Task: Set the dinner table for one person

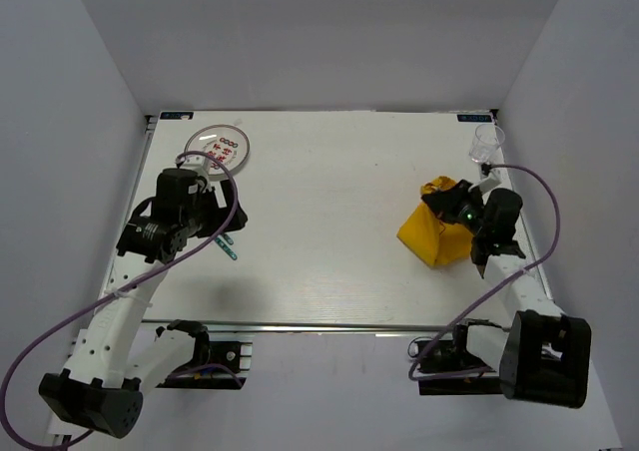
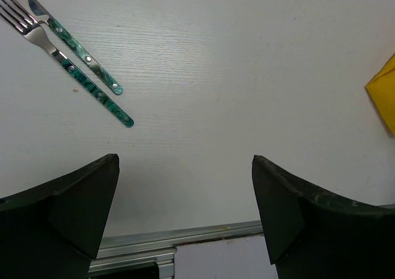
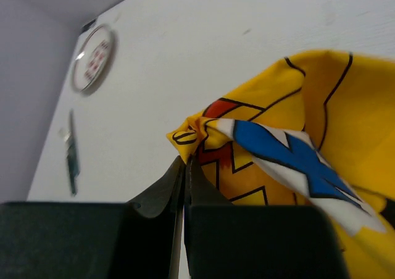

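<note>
left arm (image 1: 115, 321): white boxy lower link, rounded black motor housing at the foot, bulky black wrist block on top
right arm (image 1: 524, 293): same build (white link shorter in view), big black housing at the foot
left cable (image 1: 50, 333): thin purple cord, running along the arm from foot to wrist
right cable (image 1: 555, 222): matching purple cord, one wide loop
left tool (image 2: 185, 162): two broad matte black fingers (image 2: 74, 217), wedge-shaped with blunt tips, faintly scuffed edges
right tool (image 3: 185, 165): black fingers, flat inner faces, thin pale edge line
light (image 1: 466, 215): small green dot on the right wrist
</note>
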